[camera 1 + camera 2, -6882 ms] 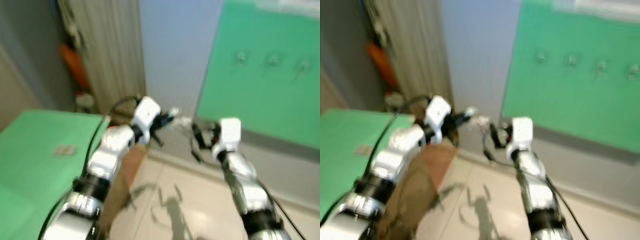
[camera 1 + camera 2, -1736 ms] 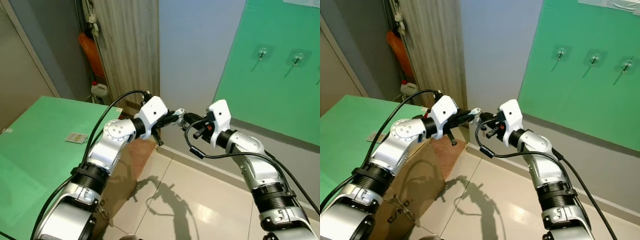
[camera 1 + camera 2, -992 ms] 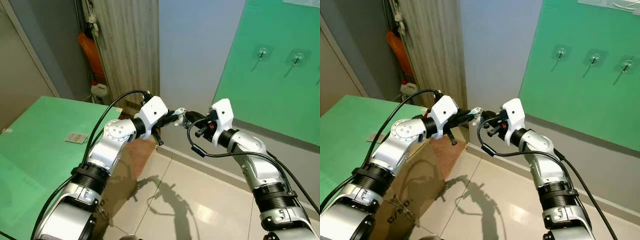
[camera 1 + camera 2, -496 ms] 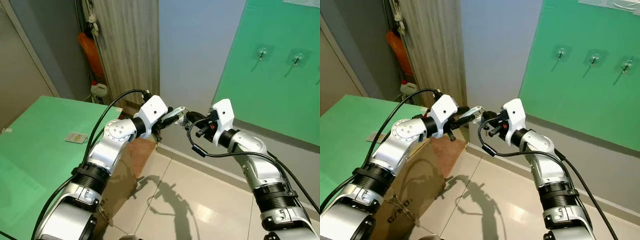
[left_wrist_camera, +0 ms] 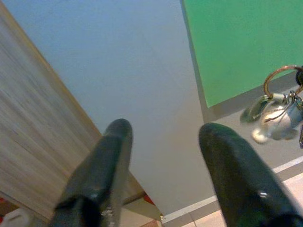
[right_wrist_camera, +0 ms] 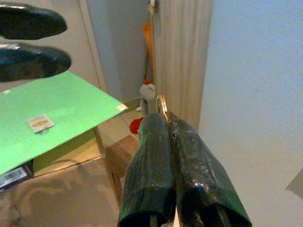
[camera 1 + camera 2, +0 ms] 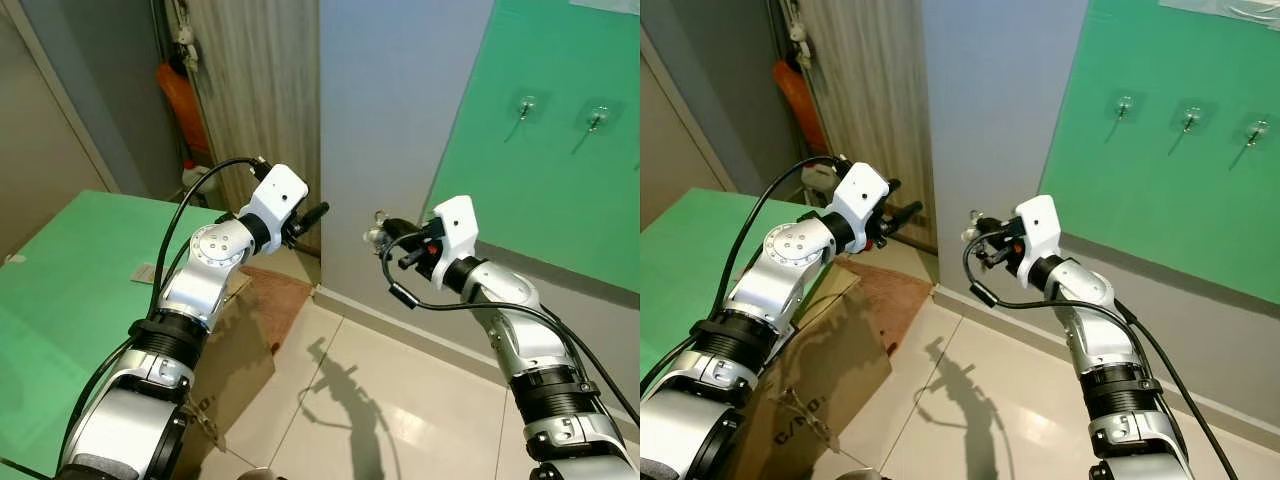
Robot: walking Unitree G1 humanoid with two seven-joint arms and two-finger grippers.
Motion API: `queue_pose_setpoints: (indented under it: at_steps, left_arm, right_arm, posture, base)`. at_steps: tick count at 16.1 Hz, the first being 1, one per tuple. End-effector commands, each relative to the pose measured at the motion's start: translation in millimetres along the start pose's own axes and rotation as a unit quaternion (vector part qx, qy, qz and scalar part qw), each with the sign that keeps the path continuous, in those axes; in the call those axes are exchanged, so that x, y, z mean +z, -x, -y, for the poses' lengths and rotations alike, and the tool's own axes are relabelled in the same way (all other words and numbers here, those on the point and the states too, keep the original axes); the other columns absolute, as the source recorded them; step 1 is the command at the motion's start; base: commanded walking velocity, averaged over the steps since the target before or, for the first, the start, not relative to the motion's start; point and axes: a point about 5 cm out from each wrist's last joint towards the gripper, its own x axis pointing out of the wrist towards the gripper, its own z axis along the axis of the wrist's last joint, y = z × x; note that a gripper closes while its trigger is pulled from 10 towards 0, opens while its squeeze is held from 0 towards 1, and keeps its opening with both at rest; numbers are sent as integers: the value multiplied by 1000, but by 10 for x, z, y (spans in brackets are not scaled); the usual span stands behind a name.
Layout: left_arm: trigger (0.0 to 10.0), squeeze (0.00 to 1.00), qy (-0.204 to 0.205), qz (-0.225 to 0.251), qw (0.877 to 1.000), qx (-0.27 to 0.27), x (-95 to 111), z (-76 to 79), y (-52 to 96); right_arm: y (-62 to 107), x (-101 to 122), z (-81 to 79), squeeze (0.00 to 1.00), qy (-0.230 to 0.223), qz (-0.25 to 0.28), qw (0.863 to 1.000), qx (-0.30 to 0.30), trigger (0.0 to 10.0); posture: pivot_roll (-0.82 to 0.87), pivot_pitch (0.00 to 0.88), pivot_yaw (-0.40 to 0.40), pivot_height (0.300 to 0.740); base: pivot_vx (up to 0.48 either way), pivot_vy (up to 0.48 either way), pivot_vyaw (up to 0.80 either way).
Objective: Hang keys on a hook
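Observation:
A bunch of keys (image 7: 376, 233) on a brass ring hangs in mid-air in front of the grey wall, and my right gripper (image 7: 391, 231) is shut on the ring. In the right wrist view the ring (image 6: 162, 104) pokes out past the closed fingertips (image 6: 156, 125). My left gripper (image 7: 318, 212) stands open and empty to the left of the keys, apart from them. In the left wrist view the keys (image 5: 277, 120) hang beyond its spread fingers (image 5: 111, 151). Three clear hooks (image 7: 1124, 103) sit in a row on the green board (image 7: 540, 190), up and to the right of the keys.
A green table (image 7: 70, 290) lies at my left with a small card on it. A cardboard box (image 7: 240, 350) stands below my left arm. A wooden panel (image 7: 265, 90), an orange object (image 7: 180, 95) and a white bottle (image 7: 197, 178) are at the back left. Tiled floor lies below.
My left gripper has let go of the keys and drawn back to the left and up. The keys now hang from my right gripper, which has shifted slightly right.

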Motion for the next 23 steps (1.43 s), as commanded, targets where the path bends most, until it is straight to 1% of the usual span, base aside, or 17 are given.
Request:
queue_pose_setpoints:
  at_steps: [1, 4, 5, 6, 7, 8, 9, 10, 11, 12, 15, 17, 22, 23]
  left_arm:
    - [10000, 1000, 8, -5, 1000, 2, -25, 12, 3]
    - [10000, 1000, 34, -5, 999, -2, -65, 91, -7]
    - [10000, 0, 58, 2, 998, 6, -75, 137, -7]
    - [10000, 0, 89, 16, 996, 14, -71, 177, -3]
    - [10000, 0, 102, 24, 994, 30, -71, 181, 2]
    - [10000, 0, 141, 34, 988, 57, -94, 206, 16]
    - [10000, 0, 155, 36, 985, 73, -133, 241, 40]
    - [10000, 0, 173, 38, 981, 78, -168, 273, 63]
    - [10000, 0, 183, 36, 980, 72, -205, 323, 84]
    - [10000, 0, 178, 36, 981, 73, -205, 327, 91]
    - [10000, 0, 177, 42, 980, 76, -165, 300, 78]
    - [10000, 0, 168, 41, 982, 72, -153, 294, 75]
    - [10000, 0, 165, 43, 983, 74, -163, 250, 106]
    - [10000, 0, 159, 44, 984, 72, -158, 248, 110]
  right_arm:
    - [-9, 64, 50, 0, 7, 13, 1000, -19, 0]
    - [24, 97, 158, 0, 16, 21, 998, -56, 0]
    - [46, 144, 255, 0, 22, 29, 995, -90, 0]
    - [70, 172, 345, 0, 25, 33, 991, -125, 0]
    - [91, 176, 398, 0, 20, 36, 988, -150, 0]
    - [134, 158, 476, 0, 6, 39, 980, -194, 0]
    - [170, 131, 504, 0, -6, 45, 973, -226, 0]
    - [185, 85, 481, 0, -8, 43, 971, -234, 0]
    - [201, -12, 425, 0, -9, 30, 970, -240, 0]
    - [204, -42, 407, 0, -1, 26, 969, -244, 0]
    - [185, -65, 338, 0, 5, 29, 969, -245, 0]
    - [181, -101, 298, 0, -10, 29, 968, -251, 0]
    - [184, -170, 242, 0, -16, 22, 968, -250, 0]
    - [181, -175, 233, 0, -14, 20, 968, -250, 0]
  posture:
    - [-1, 0, 30, 740]
    - [-6, 0, 36, 740]
    - [-7, 0, 39, 740]
    - [-10, 0, 41, 740]
    - [-10, 0, 41, 740]
    - [-13, 0, 42, 740]
    - [-16, 0, 51, 740]
    - [-17, 0, 53, 740]
    - [-20, 0, 58, 740]
    - [-21, 0, 61, 740]
    - [-27, 0, 68, 740]
    - [-33, 0, 74, 740]
    - [-32, 0, 74, 740]
    - [-33, 0, 74, 740]
  base:
    - [0, 0, 0]
    - [0, 0, 0]
    - [0, 0, 0]
    - [0, 0, 0]
    - [0, 0, 0]
    - [0, 0, 0]
    - [0, 0, 0]
    - [0, 0, 0]
    - [0, 0, 0]
    - [0, 0, 0]
    - [0, 0, 0]
    - [0, 0, -684]
    - [0, 0, -686]
    - [0, 0, -675]
